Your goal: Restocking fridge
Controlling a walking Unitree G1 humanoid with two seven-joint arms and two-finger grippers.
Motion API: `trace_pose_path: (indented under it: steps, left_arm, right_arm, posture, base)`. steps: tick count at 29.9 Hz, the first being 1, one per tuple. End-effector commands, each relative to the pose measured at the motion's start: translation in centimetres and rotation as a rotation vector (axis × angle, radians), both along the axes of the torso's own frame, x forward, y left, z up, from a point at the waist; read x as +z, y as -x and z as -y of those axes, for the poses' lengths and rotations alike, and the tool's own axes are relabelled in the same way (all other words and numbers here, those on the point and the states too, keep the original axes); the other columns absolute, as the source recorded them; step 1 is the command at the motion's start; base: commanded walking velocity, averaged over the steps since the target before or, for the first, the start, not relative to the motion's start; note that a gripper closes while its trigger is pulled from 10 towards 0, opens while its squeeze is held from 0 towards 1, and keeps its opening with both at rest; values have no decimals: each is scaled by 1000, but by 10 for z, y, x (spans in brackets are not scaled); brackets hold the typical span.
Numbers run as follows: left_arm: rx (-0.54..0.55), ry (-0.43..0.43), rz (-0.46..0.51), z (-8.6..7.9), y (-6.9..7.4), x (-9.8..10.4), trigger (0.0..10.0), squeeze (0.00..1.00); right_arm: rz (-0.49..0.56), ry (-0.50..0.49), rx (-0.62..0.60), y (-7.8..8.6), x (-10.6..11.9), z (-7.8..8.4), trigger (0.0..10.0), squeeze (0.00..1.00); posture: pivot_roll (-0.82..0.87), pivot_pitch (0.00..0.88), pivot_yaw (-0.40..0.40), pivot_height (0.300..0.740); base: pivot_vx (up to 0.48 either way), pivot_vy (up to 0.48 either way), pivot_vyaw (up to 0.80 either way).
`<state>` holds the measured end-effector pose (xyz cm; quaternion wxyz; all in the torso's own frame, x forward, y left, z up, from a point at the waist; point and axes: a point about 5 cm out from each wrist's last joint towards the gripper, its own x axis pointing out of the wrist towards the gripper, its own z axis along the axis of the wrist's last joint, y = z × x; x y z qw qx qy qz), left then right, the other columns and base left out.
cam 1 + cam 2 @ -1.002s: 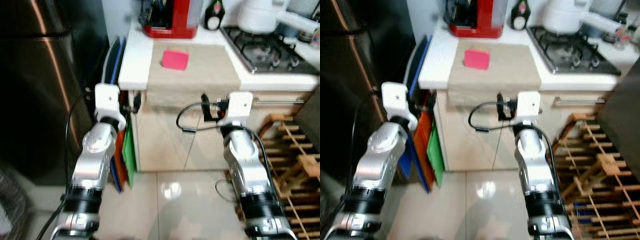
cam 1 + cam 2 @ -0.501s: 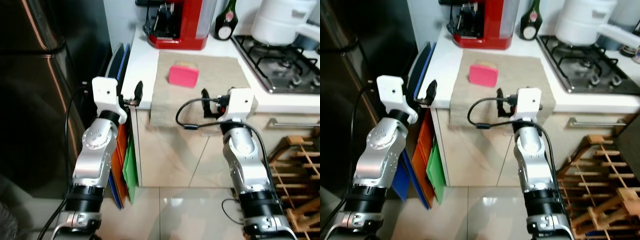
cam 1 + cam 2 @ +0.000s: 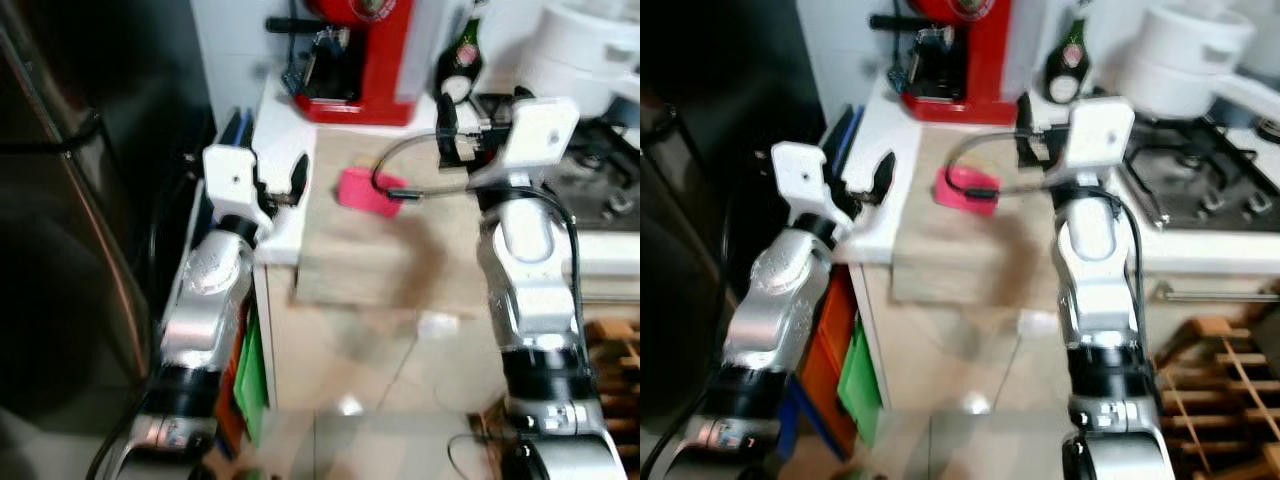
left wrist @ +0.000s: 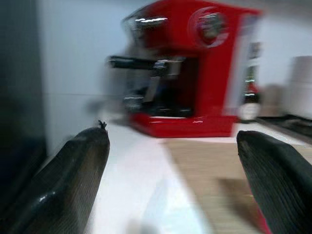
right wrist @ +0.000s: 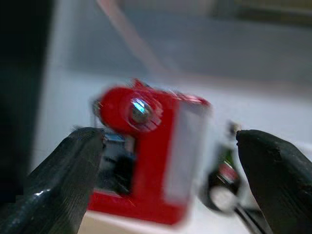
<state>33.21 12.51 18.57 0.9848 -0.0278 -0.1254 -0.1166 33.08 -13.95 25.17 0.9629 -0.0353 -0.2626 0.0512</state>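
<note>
Pink container [image 3: 368, 191] was seen lying on the beige mat [image 3: 380, 250] of the white counter [image 3: 872, 215], between both raised arms. Left gripper [image 4: 173, 183] and right gripper [image 5: 170, 183] were held wide apart, empty. A red coffee machine [image 4: 195, 92] was shown blurred; the bottle [image 3: 1065, 68] was cut off.
</note>
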Motion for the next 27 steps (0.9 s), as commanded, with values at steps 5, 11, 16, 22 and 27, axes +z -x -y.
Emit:
trace_pose_path:
  steps: [5,11,16,22,27]
  left_arm:
    - [-35,12,17,9,-1,5,10000,0]
    - [-20,8,14,6,0,4,10000,0]
    - [19,13,17,0,0,3,10000,0]
    - [20,15,10,1,3,1,10000,0]
    - [31,19,-9,1,11,-4,10000,0]
  right_arm:
    - [-28,68,-31,-15,-2,14,10000,0]
    - [-100,103,-27,-26,-10,14,10000,0]
    - [-133,270,-201,-47,-7,35,10000,0]
    - [-118,457,-353,-59,0,52,10000,0]
    - [-180,509,-322,-71,-9,46,10000,0]
  posture:
    - [-7,0,-11,740]
    - [3,0,-21,740]
    - [5,0,-30,740]
    - [9,0,-45,740]
    - [27,0,-67,740]
  base:
    - [0,0,0]
    - [0,0,0]
    - [0,0,0]
    - [0,0,0]
    - [0,0,0]
